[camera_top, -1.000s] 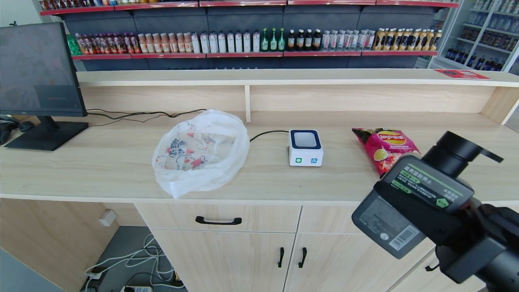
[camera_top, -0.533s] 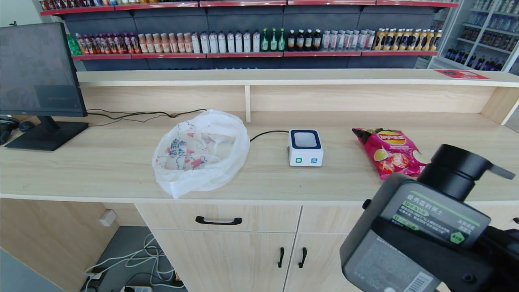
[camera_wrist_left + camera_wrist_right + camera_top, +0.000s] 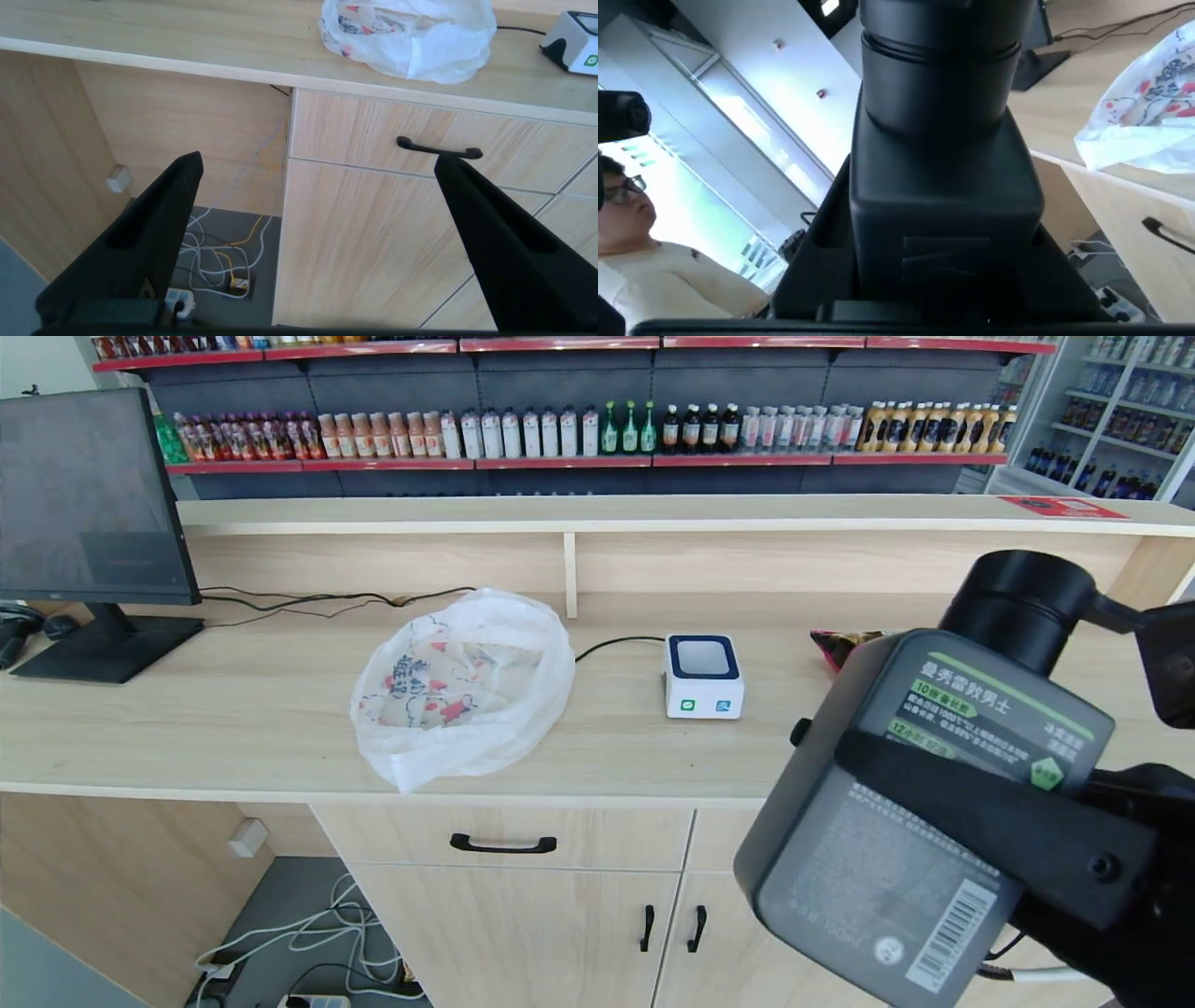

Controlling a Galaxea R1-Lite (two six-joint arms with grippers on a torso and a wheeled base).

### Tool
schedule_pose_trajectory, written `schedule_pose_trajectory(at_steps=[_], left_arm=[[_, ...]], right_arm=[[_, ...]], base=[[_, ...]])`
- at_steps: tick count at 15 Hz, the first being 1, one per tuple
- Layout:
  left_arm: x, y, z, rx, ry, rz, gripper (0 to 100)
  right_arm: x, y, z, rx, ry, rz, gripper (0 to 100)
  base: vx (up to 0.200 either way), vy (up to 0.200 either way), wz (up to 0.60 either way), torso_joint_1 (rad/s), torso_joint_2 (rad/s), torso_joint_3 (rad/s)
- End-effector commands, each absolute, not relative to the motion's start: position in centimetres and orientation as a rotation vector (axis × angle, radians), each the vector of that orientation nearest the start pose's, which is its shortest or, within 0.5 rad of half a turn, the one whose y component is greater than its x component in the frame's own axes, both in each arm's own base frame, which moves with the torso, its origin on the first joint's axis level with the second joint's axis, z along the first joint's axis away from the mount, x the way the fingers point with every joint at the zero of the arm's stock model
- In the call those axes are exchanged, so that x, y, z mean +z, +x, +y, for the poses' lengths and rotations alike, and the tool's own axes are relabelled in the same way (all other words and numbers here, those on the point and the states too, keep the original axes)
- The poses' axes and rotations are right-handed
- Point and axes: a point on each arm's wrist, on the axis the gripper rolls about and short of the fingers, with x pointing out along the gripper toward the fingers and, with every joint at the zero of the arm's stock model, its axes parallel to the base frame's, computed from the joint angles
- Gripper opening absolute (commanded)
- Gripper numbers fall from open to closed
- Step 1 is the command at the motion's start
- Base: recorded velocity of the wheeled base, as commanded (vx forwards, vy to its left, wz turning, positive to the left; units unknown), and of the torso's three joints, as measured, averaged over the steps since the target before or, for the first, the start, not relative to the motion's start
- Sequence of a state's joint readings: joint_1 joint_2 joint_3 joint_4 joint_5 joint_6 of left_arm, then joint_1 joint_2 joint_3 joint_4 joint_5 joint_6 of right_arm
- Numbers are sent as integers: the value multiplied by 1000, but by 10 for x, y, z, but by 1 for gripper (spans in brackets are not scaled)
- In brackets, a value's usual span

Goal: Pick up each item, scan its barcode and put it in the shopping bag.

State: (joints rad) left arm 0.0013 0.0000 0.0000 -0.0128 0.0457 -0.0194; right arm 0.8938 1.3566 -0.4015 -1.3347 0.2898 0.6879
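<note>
My right gripper is shut on a dark grey pump bottle, held in the air in front of the counter's right part, barcode label facing up. One black finger crosses its label. From the right wrist the bottle stands between both fingers. The white scanner sits mid-counter, and the white plastic shopping bag lies open to its left. A red chips bag peeks out behind the bottle. My left gripper hangs open below the counter edge, before the cabinet.
A monitor stands at the counter's far left, with cables trailing behind the bag. A raised shelf runs along the back. Below the counter are a drawer handle and cabinet doors; cables lie on the floor.
The right gripper with the bottle dipped, then rose and came closer to the head camera; it now covers most of the chips bag. Bag and scanner stay put.
</note>
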Motion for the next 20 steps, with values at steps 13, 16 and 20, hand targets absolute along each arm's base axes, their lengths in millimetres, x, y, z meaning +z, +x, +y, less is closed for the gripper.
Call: schedule_pose_trajectory(at_steps=[13, 16, 20], left_arm=[[77, -23, 1, 47, -20, -14, 100], [77, -23, 1, 47, -20, -14, 100], [77, -23, 1, 47, -20, -14, 100]], right_arm=[[257, 109, 160, 1433, 765, -9, 0], [255, 103, 147, 1408, 726, -62, 0], [262, 106, 149, 1328, 567, -173, 0]], base=[[0, 0, 0, 0, 0, 0], [0, 0, 0, 0, 0, 0], [0, 0, 0, 0, 0, 0]])
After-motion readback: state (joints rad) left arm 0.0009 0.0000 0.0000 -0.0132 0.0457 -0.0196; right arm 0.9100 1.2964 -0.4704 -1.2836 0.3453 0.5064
